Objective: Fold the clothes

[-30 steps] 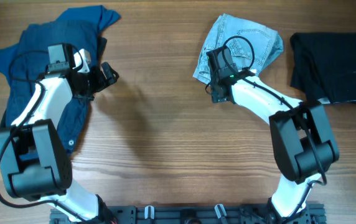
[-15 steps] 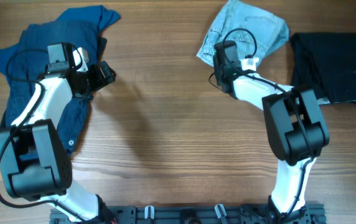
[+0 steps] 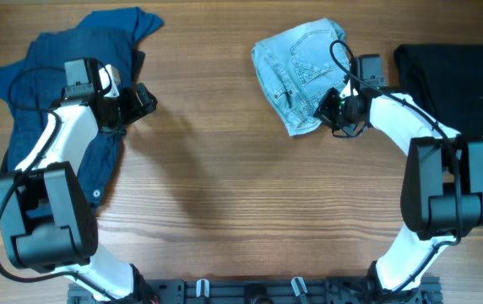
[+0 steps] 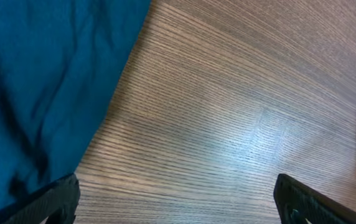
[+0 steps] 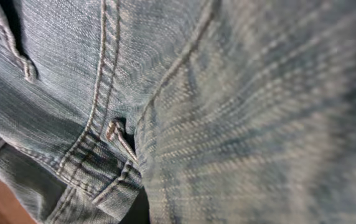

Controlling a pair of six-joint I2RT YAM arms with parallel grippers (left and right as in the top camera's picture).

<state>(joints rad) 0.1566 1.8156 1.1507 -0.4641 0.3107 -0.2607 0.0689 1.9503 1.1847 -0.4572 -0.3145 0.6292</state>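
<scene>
A light blue denim garment (image 3: 296, 63) lies crumpled at the back of the wooden table, right of centre. My right gripper (image 3: 333, 110) is at its lower right edge, shut on the denim. In the right wrist view the denim (image 5: 165, 93) fills the frame with seams and a belt loop, and hides the fingers. A dark blue shirt (image 3: 56, 63) is spread at the back left. My left gripper (image 3: 146, 98) hovers just off its right edge, open and empty. The left wrist view shows the shirt (image 4: 35, 81) on the left and bare wood between the fingertips (image 4: 60, 199).
A folded black garment (image 3: 457, 84) lies at the far right, just beyond the right arm. The left arm rests over the blue shirt's right part. Bare wooden table (image 3: 225, 194) spreads across the middle and front.
The right gripper closed on the denim and swung from its left side round to its right. The denim shifted left and turned. The left arm has not moved.
</scene>
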